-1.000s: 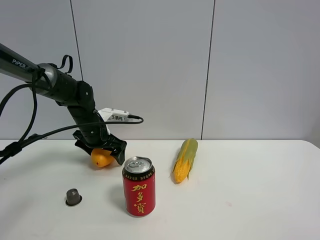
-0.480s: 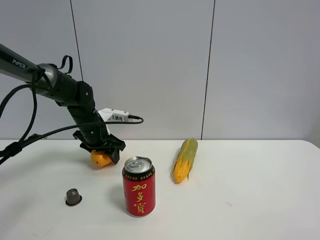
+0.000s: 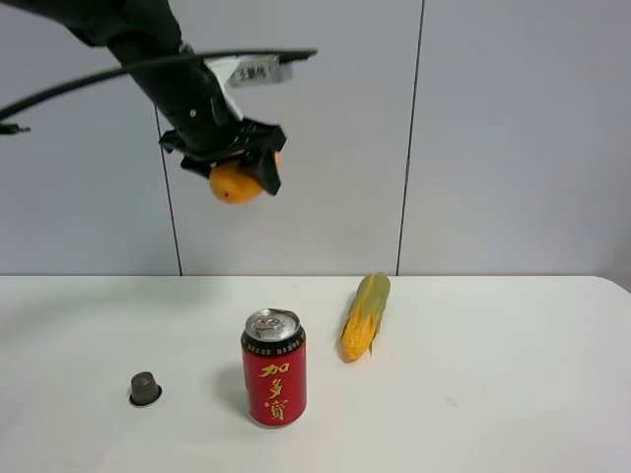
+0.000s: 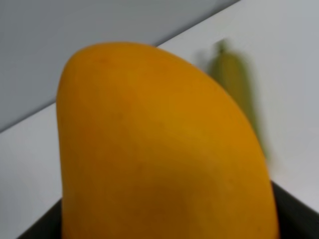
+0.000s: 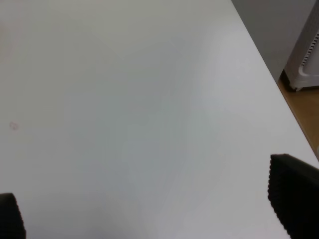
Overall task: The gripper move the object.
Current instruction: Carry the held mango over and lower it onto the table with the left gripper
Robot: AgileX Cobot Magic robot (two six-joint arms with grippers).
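My left gripper (image 3: 237, 169), a black two-fingered claw, is shut on the object, an orange-yellow mango-like fruit (image 3: 233, 183). It holds the fruit high in the air, above and to the left of the red can. In the left wrist view the fruit (image 4: 154, 149) fills most of the picture, with the jaws only at the bottom corners. My right gripper (image 5: 149, 209) is open and empty over bare white table; it does not show in the exterior view.
A red drink can (image 3: 273, 368) stands at the front middle of the white table (image 3: 493, 394). A yellow-green corn cob (image 3: 365, 315) lies behind it to the right. A small grey capsule (image 3: 145, 388) sits at the front left. The table's edge and floor (image 5: 304, 107) show in the right wrist view.
My left gripper has lifted the fruit from the table to high above it and a little to the right. The can, corn and capsule have not moved.
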